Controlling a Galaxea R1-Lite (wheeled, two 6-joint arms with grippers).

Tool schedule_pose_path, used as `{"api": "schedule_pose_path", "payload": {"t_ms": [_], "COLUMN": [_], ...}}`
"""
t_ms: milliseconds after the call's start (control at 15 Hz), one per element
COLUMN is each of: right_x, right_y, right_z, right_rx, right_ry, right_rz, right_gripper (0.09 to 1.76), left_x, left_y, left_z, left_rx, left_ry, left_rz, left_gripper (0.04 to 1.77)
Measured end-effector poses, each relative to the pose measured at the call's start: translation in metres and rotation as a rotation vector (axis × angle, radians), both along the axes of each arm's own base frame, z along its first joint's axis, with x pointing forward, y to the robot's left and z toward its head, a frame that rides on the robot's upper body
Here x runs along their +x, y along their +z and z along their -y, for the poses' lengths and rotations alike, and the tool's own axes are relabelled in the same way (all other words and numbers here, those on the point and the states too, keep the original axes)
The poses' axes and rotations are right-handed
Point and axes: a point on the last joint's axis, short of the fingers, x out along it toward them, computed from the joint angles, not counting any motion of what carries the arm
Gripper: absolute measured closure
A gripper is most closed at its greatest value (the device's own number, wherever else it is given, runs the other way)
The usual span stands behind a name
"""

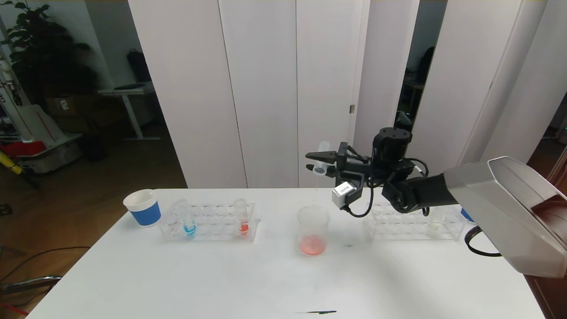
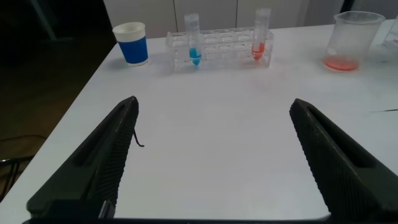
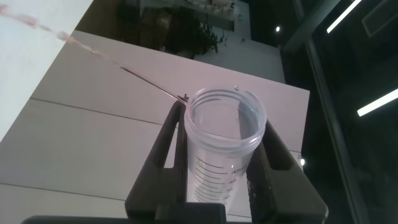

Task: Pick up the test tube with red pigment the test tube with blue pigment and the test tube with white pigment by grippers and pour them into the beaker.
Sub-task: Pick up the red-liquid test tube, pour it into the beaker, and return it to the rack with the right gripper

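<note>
Clear emptied tube (image 1: 322, 158) clamped in right gripper (image 1: 320, 162), tipped over, mouth above beaker (image 1: 313, 230) holding red liquid mid-bench. Blue tube (image 1: 188, 221) upright in rack (image 1: 208, 223) toward robot's left; wide-open left gripper (image 2: 211, 155) nearer it.

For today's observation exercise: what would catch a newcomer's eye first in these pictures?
The right gripper holds a tilted, empty-looking tube above the beaker, which stands mid-table with red-orange liquid at its bottom. To the robot's left, a clear rack holds the test tube with blue pigment and a red-orange tube.
</note>
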Motion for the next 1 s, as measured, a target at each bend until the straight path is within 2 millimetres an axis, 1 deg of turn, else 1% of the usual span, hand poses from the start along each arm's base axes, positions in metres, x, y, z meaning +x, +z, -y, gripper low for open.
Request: {"api": "schedule_pose_path", "payload": {"t_ms": [267, 667, 800, 1000], "right_x": [0.003, 0.002, 0.000, -0.002], "right_y": [0.004, 0.005, 0.013, 0.040], "right_z": [-0.002, -0.005, -0.007, -0.002], "right_rx": [-0.018, -0.002, 0.012, 0.062], "right_ry": [0.027, 0.002, -0.012, -0.052], "right_rz": [0.038, -0.005, 0.005, 0.007], "right_gripper": [1.25, 1.25, 1.25, 1.25], "left_x": [0.000, 0.000, 0.000, 0.000], "left_y": [0.000, 0.000, 0.000, 0.000], "left_z": [0.000, 0.000, 0.000, 0.000], "left_rx": [0.000, 0.000, 0.000, 0.000], "left_ry": [0.000, 0.000, 0.000, 0.000], "left_rz": [0.000, 0.000, 0.000, 0.000], "left_gripper": [0.07, 0.07, 0.07, 0.07]}}
